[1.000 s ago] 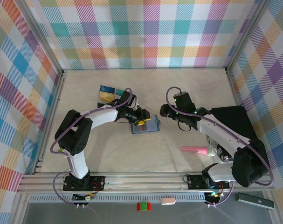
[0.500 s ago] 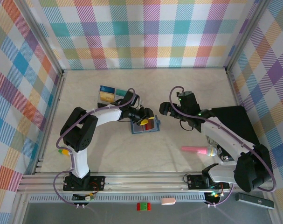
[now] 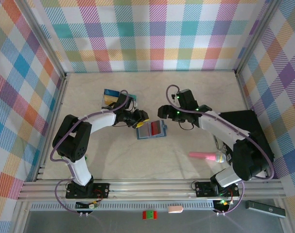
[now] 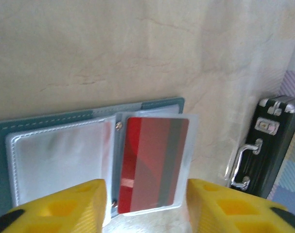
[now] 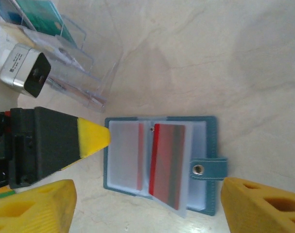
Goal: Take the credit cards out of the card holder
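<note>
One red card sits sleeved in the card holder, which lies open near the middle of the bench. We find the left gripper partly open and empty above it, and the right gripper wide and empty beside it. We judge extraction is in hand. Next, one gripper should pin the holder while the other pinches the card's edge.
</note>
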